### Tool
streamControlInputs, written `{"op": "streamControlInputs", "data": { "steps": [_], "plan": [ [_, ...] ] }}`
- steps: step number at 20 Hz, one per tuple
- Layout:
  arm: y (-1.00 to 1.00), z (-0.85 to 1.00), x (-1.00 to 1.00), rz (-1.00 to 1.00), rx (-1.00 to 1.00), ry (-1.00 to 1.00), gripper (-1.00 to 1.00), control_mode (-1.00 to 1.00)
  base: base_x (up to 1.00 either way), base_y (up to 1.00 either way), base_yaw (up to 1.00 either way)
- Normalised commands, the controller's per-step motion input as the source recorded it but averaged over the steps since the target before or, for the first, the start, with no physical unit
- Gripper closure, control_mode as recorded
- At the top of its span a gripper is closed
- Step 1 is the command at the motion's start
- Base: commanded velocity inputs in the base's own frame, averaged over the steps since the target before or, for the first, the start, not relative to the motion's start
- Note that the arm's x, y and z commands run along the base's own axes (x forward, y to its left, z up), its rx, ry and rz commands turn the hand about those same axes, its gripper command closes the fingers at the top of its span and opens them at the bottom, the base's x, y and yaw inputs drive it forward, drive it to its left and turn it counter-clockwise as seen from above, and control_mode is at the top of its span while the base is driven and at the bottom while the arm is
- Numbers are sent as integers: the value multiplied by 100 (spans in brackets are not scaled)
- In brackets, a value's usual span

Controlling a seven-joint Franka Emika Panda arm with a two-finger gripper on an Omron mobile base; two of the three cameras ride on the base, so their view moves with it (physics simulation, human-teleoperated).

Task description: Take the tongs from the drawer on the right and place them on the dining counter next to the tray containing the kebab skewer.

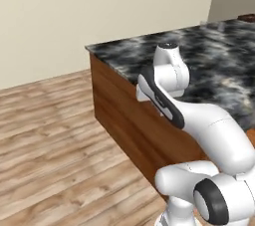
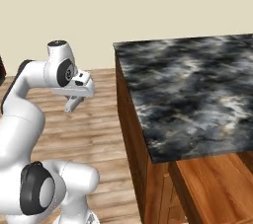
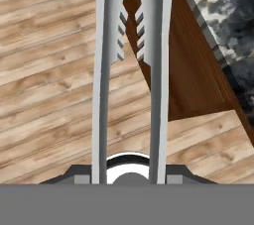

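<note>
Metal tongs (image 3: pixel 101 70) with toothed tips run up the middle of the hand view, their two arms squeezed close together. My gripper (image 3: pixel 128 177) is shut on them near their base. From the right base view my gripper (image 2: pixel 73 103) hangs over the wooden floor, left of the dining counter (image 2: pixel 188 85) and apart from it. The counter's black marbled top (image 1: pixel 209 56) sits on a reddish-brown base, and its corner (image 3: pixel 223 11) shows beyond the tongs. A dark-brown sliver (image 1: pixel 247 17) at the counter's far right edge may be the tray. The kebab skewer is out of view; the open drawer shows under the counter's edge at the lower right of the right base view.
Pale wooden plank floor (image 1: pixel 50 130) spreads left of the counter with free room. A beige wall (image 2: pixel 123 6) stands behind. The counter's wooden side (image 1: pixel 124 115) is close to my arm's elbow.
</note>
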Motion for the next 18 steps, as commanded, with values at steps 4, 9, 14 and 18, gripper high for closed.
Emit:
{"op": "streamControlInputs", "data": {
  "steps": [4,9,14,18],
  "plan": [
    [0,0,0,0,0,0,100,100,31,45,-47],
    [0,0,0,0,0,0,100,100,39,59,-42],
    [0,0,0,0,0,0,100,100,43,89,-31],
    [0,0,0,0,0,0,100,100,56,100,-24]
  ]
}}
